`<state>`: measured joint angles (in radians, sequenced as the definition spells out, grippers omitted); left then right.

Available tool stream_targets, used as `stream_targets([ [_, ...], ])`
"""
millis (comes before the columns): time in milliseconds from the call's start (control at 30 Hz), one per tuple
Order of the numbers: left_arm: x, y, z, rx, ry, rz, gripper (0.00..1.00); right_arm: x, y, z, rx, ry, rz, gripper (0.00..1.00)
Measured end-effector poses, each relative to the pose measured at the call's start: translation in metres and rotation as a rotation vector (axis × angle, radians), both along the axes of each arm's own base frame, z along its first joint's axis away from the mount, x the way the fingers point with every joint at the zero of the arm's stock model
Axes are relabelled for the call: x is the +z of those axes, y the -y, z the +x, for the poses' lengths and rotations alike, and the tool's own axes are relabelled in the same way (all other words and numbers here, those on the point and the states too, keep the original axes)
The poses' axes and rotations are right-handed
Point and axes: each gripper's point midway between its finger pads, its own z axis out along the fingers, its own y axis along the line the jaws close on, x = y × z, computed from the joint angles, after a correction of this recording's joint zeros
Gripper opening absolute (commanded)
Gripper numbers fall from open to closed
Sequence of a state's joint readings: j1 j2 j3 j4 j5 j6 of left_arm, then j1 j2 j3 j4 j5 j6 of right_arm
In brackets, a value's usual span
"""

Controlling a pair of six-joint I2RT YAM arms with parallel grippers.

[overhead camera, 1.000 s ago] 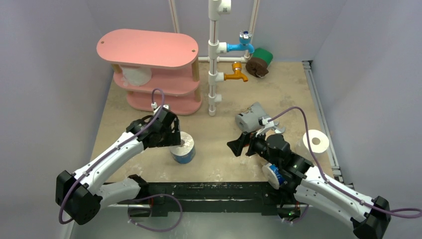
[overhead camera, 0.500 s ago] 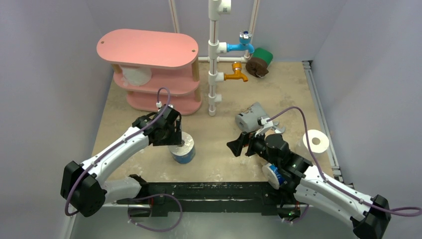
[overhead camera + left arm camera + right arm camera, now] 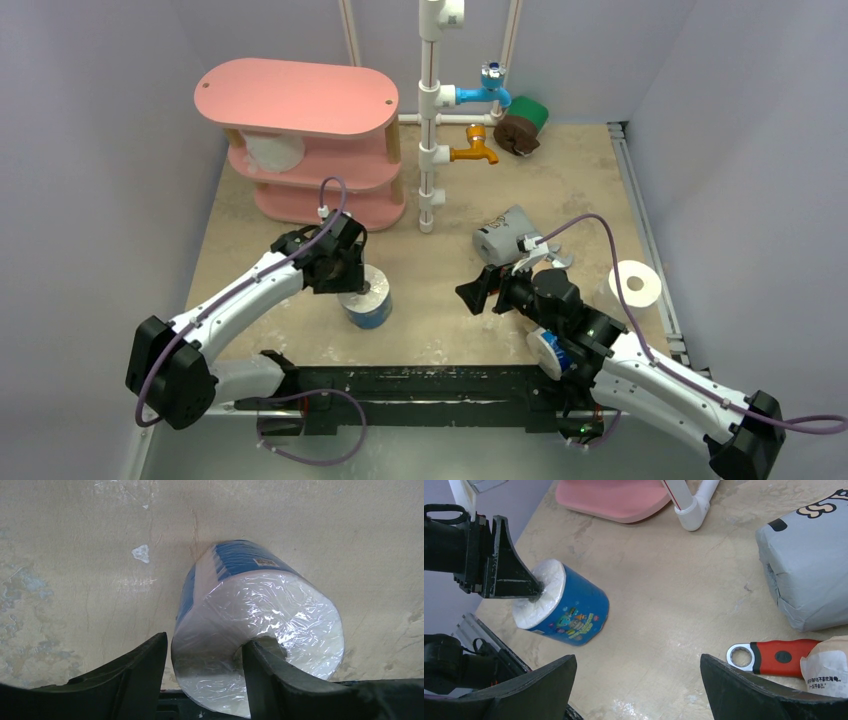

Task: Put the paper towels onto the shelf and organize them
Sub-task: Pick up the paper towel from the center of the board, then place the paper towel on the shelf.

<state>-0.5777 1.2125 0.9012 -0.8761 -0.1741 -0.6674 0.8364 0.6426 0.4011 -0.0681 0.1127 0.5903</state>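
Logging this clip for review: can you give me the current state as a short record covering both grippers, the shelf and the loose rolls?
Left gripper: open, astride the wall of the standing blue roll, one finger in its core
Right gripper: open, empty, above the table
Shelf: one white roll on the middle tier
Loose rolls: grey pack; bare roll at the right edge; green roll and brown roll at the back
Also there: wrench
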Motion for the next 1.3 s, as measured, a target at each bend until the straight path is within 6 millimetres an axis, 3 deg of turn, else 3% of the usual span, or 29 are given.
stream_targets([
  [267,0.0,0.001,-0.001,-0.003,-0.004,-0.009,0.29,0.0,0.0,0.0,0.0,-0.001,-0.001,0.96],
  [567,0.012,-0.003,-0.007,0.0,0.022,-0.028,0.19,-0.001,0.0,0.0,0.0,-0.003,-0.003,0.96],
  [767,0.029,-0.009,-0.013,0.037,0.05,-0.042,0.05,0.0,0.0,0.0,0.0,-0.001,-0.001,0.96],
  [900,0.061,-0.014,-0.011,0.096,0.115,-0.068,0.0,0.001,0.0,0.0,0.0,0.003,0.003,0.96],
  [1067,0.121,-0.023,0.0,0.242,0.219,-0.123,0.0,0.001,0.0,0.0,0.0,0.002,0.003,0.96],
  [1300,0.211,-0.051,0.013,0.578,0.296,-0.194,0.0,0.0,0.0,-0.001,0.003,0.001,0.003,0.97],
])
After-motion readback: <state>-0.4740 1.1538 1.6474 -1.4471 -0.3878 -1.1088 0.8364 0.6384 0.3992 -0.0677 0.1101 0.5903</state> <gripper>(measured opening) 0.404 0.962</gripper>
